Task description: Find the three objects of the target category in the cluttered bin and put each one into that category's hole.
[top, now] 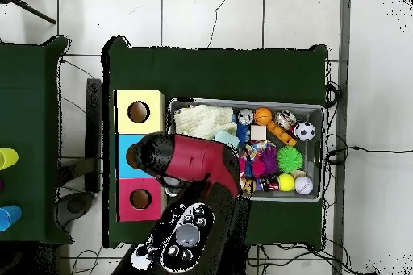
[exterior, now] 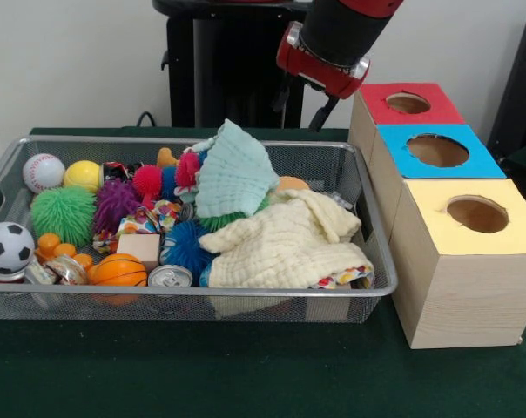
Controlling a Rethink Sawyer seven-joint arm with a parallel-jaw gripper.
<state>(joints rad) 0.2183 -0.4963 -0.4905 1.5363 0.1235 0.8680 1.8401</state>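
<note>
One wire bin (exterior: 378, 261) holds the clutter. Beside it stand three boxes, each with one round hole: a red-topped box (exterior: 408, 104), a blue-topped box (exterior: 437, 151) and a yellow-topped box (exterior: 476, 218). Two cloths show: a mint cloth (exterior: 235, 174) and a cream cloth (exterior: 285, 244). One soccer ball (exterior: 7, 248), one baseball (exterior: 43, 171), one basketball (exterior: 118, 270), one can (exterior: 170, 277).

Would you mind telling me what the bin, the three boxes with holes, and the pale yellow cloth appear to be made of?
The bin looks like silvery metal wire mesh: fine see-through grid, shiny rim. The boxes seem light wood or wood-printed board, showing grain lines, topped with matte red, blue and yellow sheets, probably paper. The pale yellow cloth looks like soft crinkled cotton muslin, judging by its puckered, draping folds.
</note>
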